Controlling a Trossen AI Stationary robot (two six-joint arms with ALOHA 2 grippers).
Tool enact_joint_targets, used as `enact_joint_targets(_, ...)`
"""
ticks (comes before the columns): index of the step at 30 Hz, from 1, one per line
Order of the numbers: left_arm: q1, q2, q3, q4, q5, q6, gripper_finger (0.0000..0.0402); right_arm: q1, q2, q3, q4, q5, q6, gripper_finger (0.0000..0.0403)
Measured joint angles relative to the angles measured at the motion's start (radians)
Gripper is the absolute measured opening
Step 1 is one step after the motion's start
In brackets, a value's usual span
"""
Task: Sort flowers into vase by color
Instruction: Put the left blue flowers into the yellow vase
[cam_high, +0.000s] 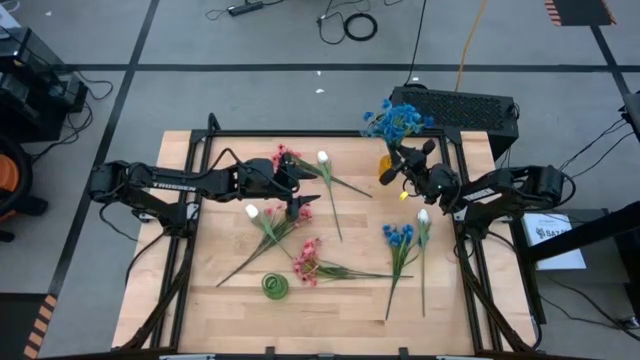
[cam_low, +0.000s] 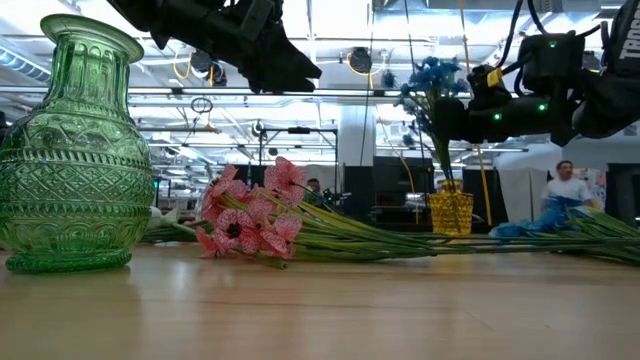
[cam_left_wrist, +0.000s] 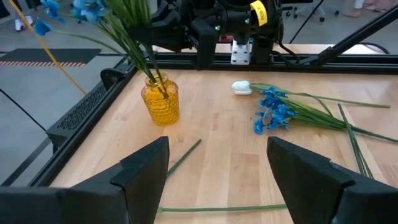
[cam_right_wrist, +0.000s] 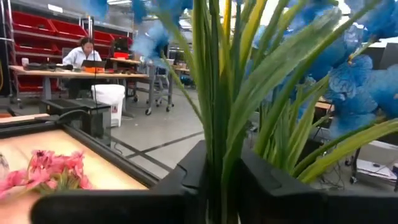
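Observation:
A yellow vase (cam_high: 386, 162) (cam_left_wrist: 160, 99) near the table's far right corner holds blue flowers (cam_high: 395, 120) (cam_low: 435, 75). My right gripper (cam_right_wrist: 219, 186) (cam_high: 400, 168) is beside it, shut on their stems. My left gripper (cam_left_wrist: 217, 168) (cam_high: 298, 198) hovers open above the table's middle, touching nothing. A green vase (cam_high: 275, 286) (cam_low: 75, 150) stands near the near edge. Lying flat on the table are pink sprigs (cam_high: 307, 260) (cam_high: 285, 158), white sprigs (cam_high: 252, 211) (cam_high: 323, 157) (cam_high: 423, 215) and a blue sprig (cam_high: 398, 235) (cam_left_wrist: 273, 112). My right gripper pinches the green stems (cam_right_wrist: 214, 137) of the blue flowers between its two fingers, above the yellow vase's mouth and below the blossoms. The fingers come level from the table's right side, across the stems. The stems stand upright with their lower ends in the yellow vase (cam_low: 450, 212).
A black frame rail (cam_left_wrist: 261, 59) borders the wooden table. Loose green stems (cam_left_wrist: 217, 209) lie under my left gripper. A dark box (cam_high: 460, 105) sits beyond the far right corner. People show in the room behind, off the table.

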Motion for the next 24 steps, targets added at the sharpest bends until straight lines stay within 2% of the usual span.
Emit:
enact_joint_targets(9, 0.0, 0.0, 0.0, -0.007, 0.0, 0.0, 0.0278, 0.009, 0.0, 0.0, -0.002, 0.011, 0.007, 0.0128)
enact_joint_targets(17, 0.0, 0.0, 0.0, -0.034, 0.0, -0.007, 0.0278, 0.076, -0.002, 0.0, -0.013, 0.137, -0.011, 0.0206)
enact_joint_targets(24, 0.0, 0.0, 0.0, -0.034, 0.0, -0.008, 0.0278, 0.142, -0.065, 0.0, -0.031, 0.218, -0.036, 0.0262)
